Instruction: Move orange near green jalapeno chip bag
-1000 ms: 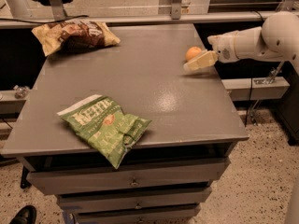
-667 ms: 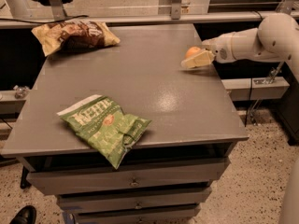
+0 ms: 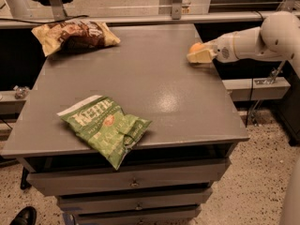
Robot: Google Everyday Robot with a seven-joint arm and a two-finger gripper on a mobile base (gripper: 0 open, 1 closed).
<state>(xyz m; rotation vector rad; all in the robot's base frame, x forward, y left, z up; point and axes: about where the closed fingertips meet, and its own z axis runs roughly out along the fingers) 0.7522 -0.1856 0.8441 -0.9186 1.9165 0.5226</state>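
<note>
The tool point(image 3: 198, 55) is at the far right edge of the desk point(image 3: 140, 74) and grasps the orange point(image 3: 195, 46). The green jalapeno chip bag point(image 3: 105, 125) lies near left, well apart from the orange, with 1 corner over the near edge. A tan chip bag point(image 3: 75, 34) lies far left.

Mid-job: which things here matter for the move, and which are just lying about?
For the job: orange at the table's right edge; green chip bag, front left; hand, at the orange.
Lying about: tan-and-brown chip bag, back left corner.
</note>
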